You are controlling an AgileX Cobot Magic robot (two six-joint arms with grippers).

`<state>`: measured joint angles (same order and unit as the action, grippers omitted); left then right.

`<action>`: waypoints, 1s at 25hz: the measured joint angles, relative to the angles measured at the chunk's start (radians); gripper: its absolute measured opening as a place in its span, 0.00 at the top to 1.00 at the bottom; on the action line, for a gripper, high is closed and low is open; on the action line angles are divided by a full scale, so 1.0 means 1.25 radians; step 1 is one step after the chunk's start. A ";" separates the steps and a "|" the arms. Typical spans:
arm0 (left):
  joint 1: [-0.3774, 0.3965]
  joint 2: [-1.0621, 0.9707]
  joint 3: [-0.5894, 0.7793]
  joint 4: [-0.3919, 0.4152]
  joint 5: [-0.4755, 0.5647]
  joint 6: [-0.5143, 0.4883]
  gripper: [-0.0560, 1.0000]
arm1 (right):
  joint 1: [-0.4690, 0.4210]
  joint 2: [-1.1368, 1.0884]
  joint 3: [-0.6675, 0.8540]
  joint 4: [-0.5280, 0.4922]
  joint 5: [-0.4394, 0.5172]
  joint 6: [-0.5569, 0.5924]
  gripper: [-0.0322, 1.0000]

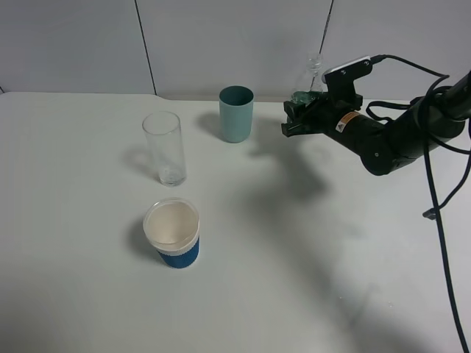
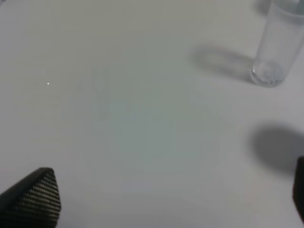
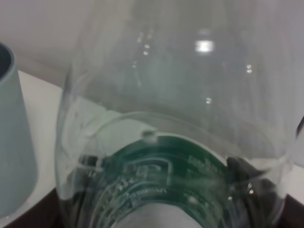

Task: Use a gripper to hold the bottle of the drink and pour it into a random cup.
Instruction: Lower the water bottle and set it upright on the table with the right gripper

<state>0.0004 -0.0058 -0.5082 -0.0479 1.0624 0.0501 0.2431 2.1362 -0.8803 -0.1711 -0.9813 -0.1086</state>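
My gripper (image 1: 300, 116) clamps the bottle (image 1: 310, 82), upright at the cup's (image 1: 236, 113) three o'clock; next, set it down and let go.

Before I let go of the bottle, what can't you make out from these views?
- Bottle body: the right gripper hides it in the high view; only neck and shoulder show.
- Drink level: unclear in the right wrist view; the bottle fills the blurred frame.
- Teal cup: inside not visible; cut by the edge in the right wrist view.
- Left gripper: only fingertips show, at the edge.
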 joint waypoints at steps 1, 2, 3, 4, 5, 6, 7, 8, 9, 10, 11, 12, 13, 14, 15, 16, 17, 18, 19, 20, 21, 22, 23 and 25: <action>0.000 0.000 0.000 0.000 0.000 0.000 0.01 | 0.000 0.000 0.000 -0.002 -0.007 0.001 0.44; 0.000 0.000 0.000 0.000 0.000 0.000 0.01 | 0.000 0.000 0.000 -0.007 -0.011 0.001 0.44; 0.000 0.000 0.000 0.000 0.000 0.000 0.01 | 0.000 0.000 0.000 -0.015 -0.011 0.002 0.44; 0.000 0.000 0.000 0.000 0.000 0.000 0.01 | 0.000 0.000 0.000 -0.021 -0.011 0.004 0.44; 0.000 0.000 0.000 0.000 0.000 0.000 0.01 | 0.000 0.000 0.000 -0.023 -0.011 0.005 0.44; 0.000 0.000 0.000 0.000 0.000 0.000 0.01 | 0.000 0.000 0.000 -0.025 -0.011 0.007 0.44; 0.000 0.000 0.000 0.000 0.000 0.000 0.01 | -0.001 0.000 0.000 -0.028 -0.011 0.007 0.44; 0.000 0.000 0.000 0.000 0.000 0.000 0.01 | -0.001 0.000 0.000 -0.029 -0.011 0.007 0.44; 0.000 0.000 0.000 0.000 0.000 0.000 0.01 | -0.002 0.000 0.000 -0.029 -0.010 0.007 0.44; 0.000 0.000 0.000 0.000 0.000 0.000 0.01 | -0.003 0.000 0.000 -0.028 -0.006 0.007 0.44; 0.000 0.000 0.000 0.000 0.000 0.000 0.01 | -0.003 0.000 0.000 -0.028 0.000 0.007 0.44; 0.000 0.000 0.000 0.000 0.000 0.000 0.01 | -0.003 0.000 0.000 -0.028 0.009 0.007 0.44; 0.000 0.000 0.000 0.000 0.000 0.000 0.01 | -0.003 0.001 0.000 -0.028 0.015 0.007 0.44; 0.000 0.000 0.000 0.000 0.000 0.000 0.01 | -0.003 0.003 0.000 -0.027 0.016 0.007 0.44; 0.000 0.000 0.000 0.000 0.000 0.000 0.01 | -0.003 0.008 0.000 -0.027 0.016 0.007 0.44; 0.000 0.000 0.000 0.000 0.000 0.000 0.01 | -0.003 0.015 0.000 -0.027 0.015 0.007 0.44; 0.000 0.000 0.000 0.000 0.000 0.000 0.01 | -0.003 0.022 0.000 -0.024 0.016 0.007 0.44; 0.000 0.000 0.000 0.000 0.000 0.000 0.01 | -0.003 0.028 0.000 -0.021 0.016 0.007 0.44; 0.000 0.000 0.000 0.000 0.000 0.000 0.01 | -0.003 0.032 0.000 -0.020 0.019 0.007 0.44; 0.000 0.000 0.000 0.000 0.000 0.000 0.01 | -0.004 0.032 0.000 -0.020 0.019 0.007 0.44; 0.000 0.000 0.000 0.000 0.000 0.000 0.01 | -0.004 0.032 0.000 -0.018 0.019 0.007 0.44; 0.000 0.000 0.000 0.000 0.000 0.000 0.01 | -0.004 0.032 0.000 -0.018 0.019 0.007 0.44; 0.000 0.000 0.000 0.000 0.000 0.000 0.01 | -0.004 0.032 0.000 -0.017 0.017 0.007 0.44; 0.000 0.000 0.000 0.000 0.000 0.000 0.01 | -0.004 0.032 0.000 -0.017 0.018 0.007 0.44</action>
<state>0.0004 -0.0058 -0.5082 -0.0479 1.0624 0.0501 0.2382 2.1765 -0.8803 -0.1924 -0.9589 -0.0994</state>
